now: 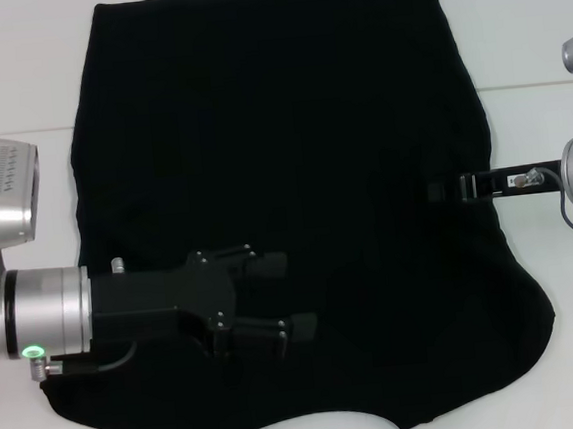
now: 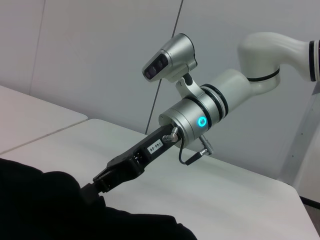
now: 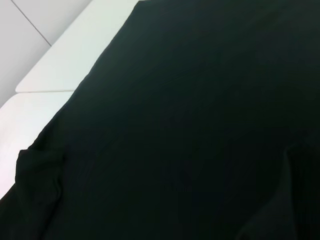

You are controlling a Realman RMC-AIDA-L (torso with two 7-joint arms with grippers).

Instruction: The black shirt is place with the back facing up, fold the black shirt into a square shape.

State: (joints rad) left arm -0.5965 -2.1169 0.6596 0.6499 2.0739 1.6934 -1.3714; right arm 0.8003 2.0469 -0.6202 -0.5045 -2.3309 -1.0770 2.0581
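Black matte cloth dominates: the black shirt point(image 1: 283, 175) lies spread flat on the white surface point(image 1: 14, 78), covering most of it from the far edge to the near edge, its outline wider toward the near side, with a curved notch in the near hem-line. Fabric looks mostly smooth; the right wrist view shows one small rumple point(image 3: 40, 170) at the edge where the cloth meets the surface. Left tool point(image 1: 279, 297) reaches in from the left side, well above the near-left part of the shirt, fingers point(image 1: 266, 265) apart with a clear gap between upper and lower pair; nothing caught between them. Right tool point(image 1: 443, 192) comes in from the right edge at mid-height, its tip right at the shirt's border; black on black there, so cannot tell whether it is apart or closed on cloth. Judgement: folding hardly begun, shirt not yet square. Risks from here: left tool pinching only the top layer, or well inside the edge, would drag a ridge rather than lift a clean flap; uneven pull between the two sides would skew the fold line; loose cloth may slide on the smooth surface.
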